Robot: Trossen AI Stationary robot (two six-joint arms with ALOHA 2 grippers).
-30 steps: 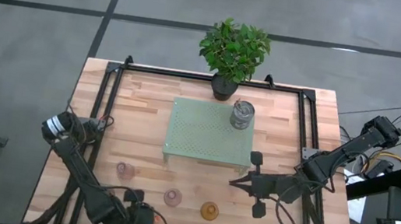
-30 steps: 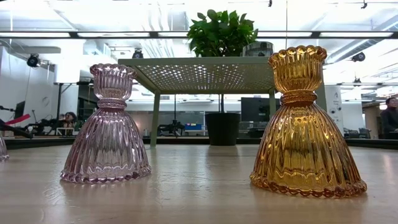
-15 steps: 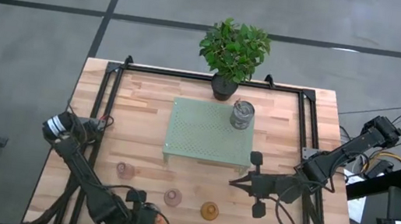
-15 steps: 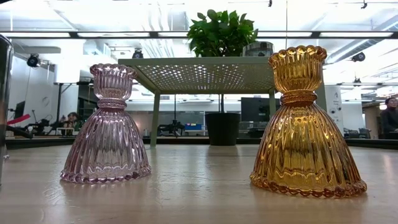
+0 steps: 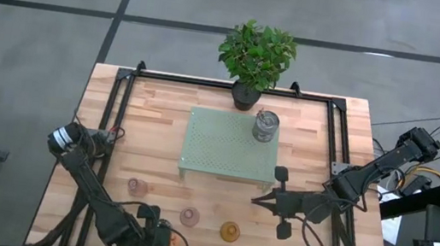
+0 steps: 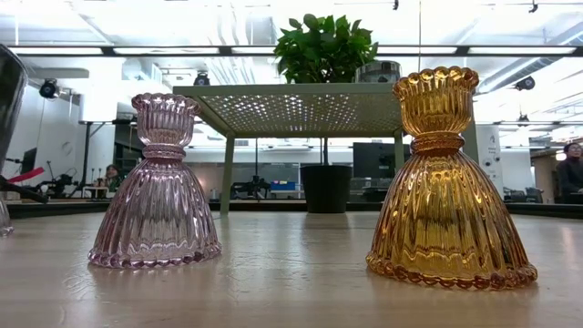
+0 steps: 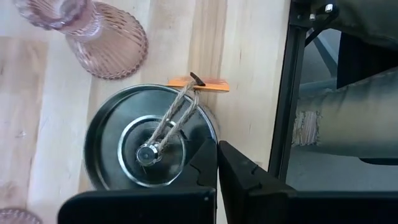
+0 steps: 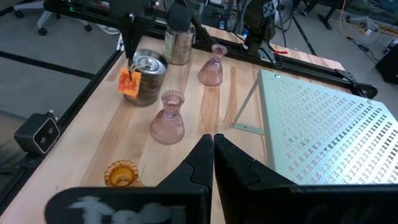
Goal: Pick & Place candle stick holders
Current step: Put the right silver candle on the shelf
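Observation:
My left gripper [image 5: 159, 237] is at the table's near edge, shut on a silvery holder [image 7: 149, 146] that carries twine and an orange tag [image 7: 208, 84]. The holder also shows in the right wrist view [image 8: 147, 78]. Two pale pink glass holders [image 5: 136, 186] [image 5: 189, 216] and an amber one [image 5: 229, 230] stand on their wide bases on the table. Another silvery holder [image 5: 265, 126] stands on the green perforated rack [image 5: 221, 145]. My right gripper [image 5: 259, 200] is shut and empty beside the rack's near right leg. My left gripper pinches the silvery holder's rim [image 7: 211, 132] between its two fingers, one finger [image 7: 205, 158] over the inside and one outside. The fingers come from above, pointing down. In the low view the holder [image 6: 9, 91] appears tilted and above the table top.
A potted green plant [image 5: 255, 55] stands at the far edge behind the rack. A black frame [image 5: 118, 109] runs along the table's left, right and far sides. In the right wrist view a second silvery cylinder [image 8: 178, 40] stands beyond the held one.
The silvery holder has come into the low view at its left edge and now shows higher and tilted. In the high view its orange tag has come into sight beside my left gripper.

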